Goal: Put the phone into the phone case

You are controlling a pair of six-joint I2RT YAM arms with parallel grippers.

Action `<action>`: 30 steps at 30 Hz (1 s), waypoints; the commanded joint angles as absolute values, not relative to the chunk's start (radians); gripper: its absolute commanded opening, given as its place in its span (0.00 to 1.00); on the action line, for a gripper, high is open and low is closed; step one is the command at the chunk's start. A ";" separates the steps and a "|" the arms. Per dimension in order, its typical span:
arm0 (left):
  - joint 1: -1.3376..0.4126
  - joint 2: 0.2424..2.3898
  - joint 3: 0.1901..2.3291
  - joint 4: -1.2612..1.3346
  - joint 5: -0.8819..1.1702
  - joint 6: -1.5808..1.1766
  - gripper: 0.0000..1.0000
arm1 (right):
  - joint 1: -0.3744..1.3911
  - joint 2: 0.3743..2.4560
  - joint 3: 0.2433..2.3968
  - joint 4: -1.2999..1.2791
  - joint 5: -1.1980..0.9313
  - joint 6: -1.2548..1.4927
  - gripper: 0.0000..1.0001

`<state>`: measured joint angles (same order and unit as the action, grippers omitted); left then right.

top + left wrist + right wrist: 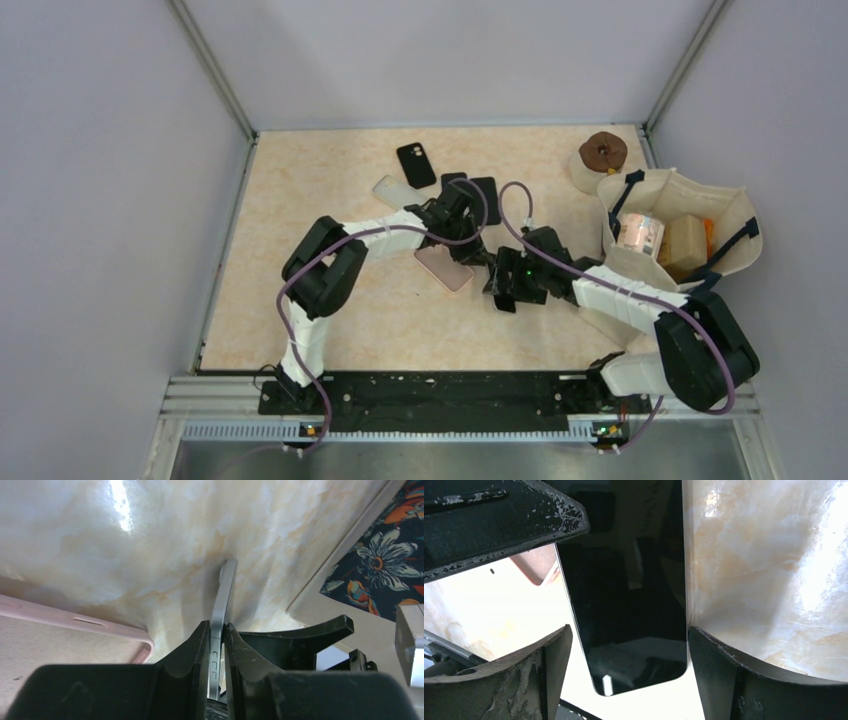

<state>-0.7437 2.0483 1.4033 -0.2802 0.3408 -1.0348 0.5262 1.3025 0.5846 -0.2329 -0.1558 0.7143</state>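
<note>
The phone (223, 590) is held on edge above the table; in the left wrist view I see its grey side with buttons. My left gripper (216, 625) is shut on it. In the right wrist view its black screen (624, 600) hangs between the fingers of my right gripper (629, 635), which is open. The right finger is close beside the phone's edge and the left finger stands apart. The pink phone case (443, 267) lies flat just left of both grippers (478, 252) (503, 280). It also shows in the left wrist view (60, 640).
A black case (416, 165), a pale one (392, 190) and dark ones (480, 195) lie behind the grippers. A cream tote bag (680, 235) with items stands at the right. A brown roll (603, 153) sits at the back right.
</note>
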 commanded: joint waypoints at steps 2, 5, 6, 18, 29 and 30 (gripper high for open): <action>-0.713 1.965 1.362 -0.193 0.402 -1.031 0.00 | 0.538 1.281 0.657 -0.228 -0.163 0.637 0.87; -0.690 1.934 1.336 -0.185 0.411 -1.020 0.00 | 0.539 1.289 0.670 -0.212 -0.187 0.626 0.88; -0.682 1.924 1.325 -0.178 0.416 -1.018 0.00 | 0.539 1.289 0.674 -0.207 -0.193 0.623 0.88; -0.560 1.772 1.045 0.157 0.591 -1.030 0.00 | 0.508 1.331 0.730 -0.135 -0.352 0.549 0.90; -0.490 1.681 0.898 0.475 0.726 -1.137 0.00 | 0.438 1.395 0.714 0.102 -0.640 0.636 0.87; -0.487 1.676 0.889 0.498 0.734 -1.147 0.00 | 0.437 1.397 0.712 0.128 -0.662 0.650 0.87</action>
<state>-0.5053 1.7428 0.9112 0.2893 0.6434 -1.0824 0.4507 1.3937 0.6895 -0.0433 -0.5167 0.5995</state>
